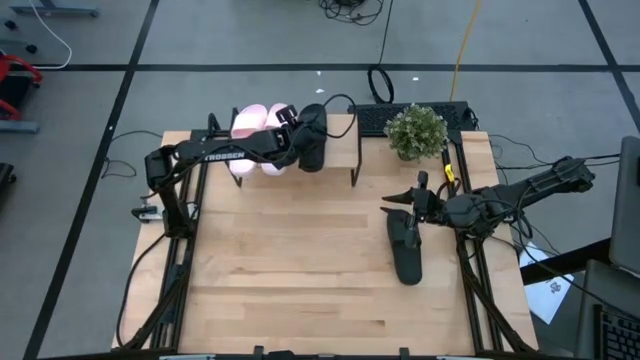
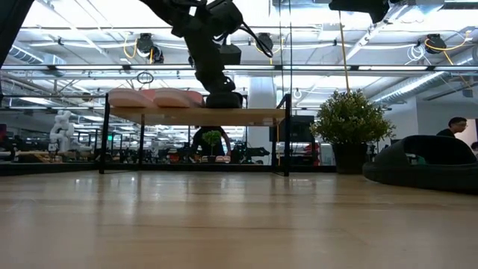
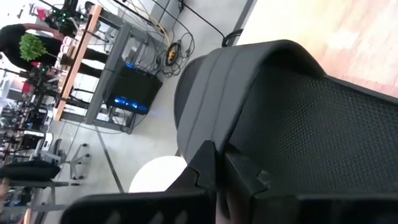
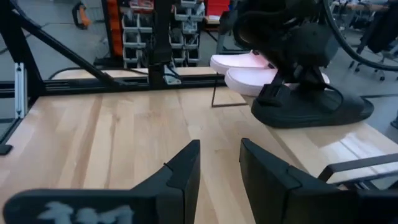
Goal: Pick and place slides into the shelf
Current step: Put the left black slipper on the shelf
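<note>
High view, left arm: the left gripper [image 1: 305, 140] reaches over the shelf [image 1: 345, 128] at the worktop's far edge and sits on a black slide [image 1: 312, 150], just beside the pale pink pair [image 1: 258, 122].
Left gripper's grasp: closed on that black slide, judging from the left wrist view, where the dark fingers [image 3: 211, 168] press against its mesh strap [image 3: 298, 118].
Why held there: the slide already rests flat on the shelf board next to the pink pair, so this looks like the placing step, with letting go the move left to make.
Low view check: the black slide [image 2: 223, 99] sits on the shelf board [image 2: 261, 116], and the pink slides [image 2: 153, 98] lie side by side toward the board's left end.
Right arm: the right gripper [image 1: 412, 203] hovers near the worktop's right edge, over the heel end of the second black slide [image 1: 405, 245], which lies well apart from the shelf.
Right gripper's state: fingers [image 4: 180, 174] parted a moderate gap and holding nothing; probably staged for the last pick.
Plant: a small potted plant [image 1: 416, 131] stands at the far right corner, beside the shelf.
Hidden or unclear: the left arm covers much of the placed slide from above; the left wrist view is filled by the strap, so the exact fingertip contact is hard to make out; the shelf's far legs are barely visible.
</note>
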